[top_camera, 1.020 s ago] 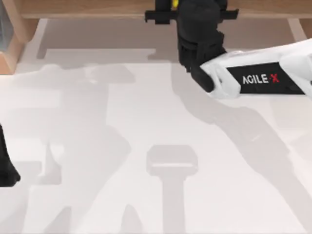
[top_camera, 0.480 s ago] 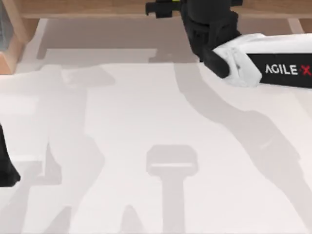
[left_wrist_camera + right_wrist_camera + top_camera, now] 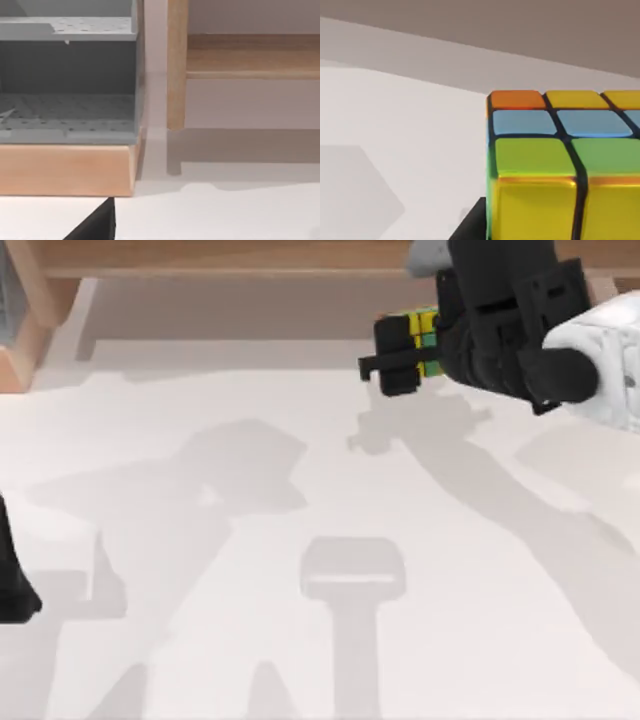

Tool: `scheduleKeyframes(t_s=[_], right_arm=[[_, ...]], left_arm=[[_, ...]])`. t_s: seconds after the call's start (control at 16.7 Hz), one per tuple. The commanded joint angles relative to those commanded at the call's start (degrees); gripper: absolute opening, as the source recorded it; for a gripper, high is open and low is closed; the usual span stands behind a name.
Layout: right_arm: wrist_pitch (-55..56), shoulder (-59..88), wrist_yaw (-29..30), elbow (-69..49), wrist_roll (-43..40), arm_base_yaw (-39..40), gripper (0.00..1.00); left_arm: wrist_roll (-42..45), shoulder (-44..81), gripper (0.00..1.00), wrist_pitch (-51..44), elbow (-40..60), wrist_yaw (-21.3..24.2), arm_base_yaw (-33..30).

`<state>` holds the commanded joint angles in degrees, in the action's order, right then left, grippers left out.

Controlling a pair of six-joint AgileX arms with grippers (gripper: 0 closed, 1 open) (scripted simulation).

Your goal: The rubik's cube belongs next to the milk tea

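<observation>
The rubik's cube, with yellow and green stickers and dark grid lines, hangs above the table near the back, right of centre. My right gripper is shut on it, black fingers clamped on either side. The right wrist view shows the cube up close, with orange, blue, green and yellow stickers. The milk tea is out of view. My left arm is parked at the table's left edge, and a dark part of it also appears in the left wrist view.
A wooden shelf runs along the back of the table, with a wooden post at the back left. The left wrist view faces a wood-framed grey perforated rack and an upright wooden post.
My right arm has swung right and forward from under the back shelf. The cube, mostly hidden before, now shows in its gripper over the white table.
</observation>
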<state>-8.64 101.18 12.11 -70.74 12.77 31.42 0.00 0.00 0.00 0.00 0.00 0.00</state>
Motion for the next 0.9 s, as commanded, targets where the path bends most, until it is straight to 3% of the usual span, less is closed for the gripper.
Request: scheduleKeyframes(t_s=[0.48,0.66,0.9], right_arm=[[-41.61,-23.92,-10.20,21.80,12.11,-1.22,0.00],[-50.10,-29.76,-11.88,27.47,15.56,-1.66,0.00],[-53.10,-32.09,-12.36,29.67,17.01,-1.94,0.00]], left_arm=[[0.00,0.00,1.00,0.00,0.00,0.00,0.00],[0.00,0.00,1.00,0.00,0.00,0.00,0.00],[0.00,0.00,1.00,0.00,0.00,0.00,0.00]])
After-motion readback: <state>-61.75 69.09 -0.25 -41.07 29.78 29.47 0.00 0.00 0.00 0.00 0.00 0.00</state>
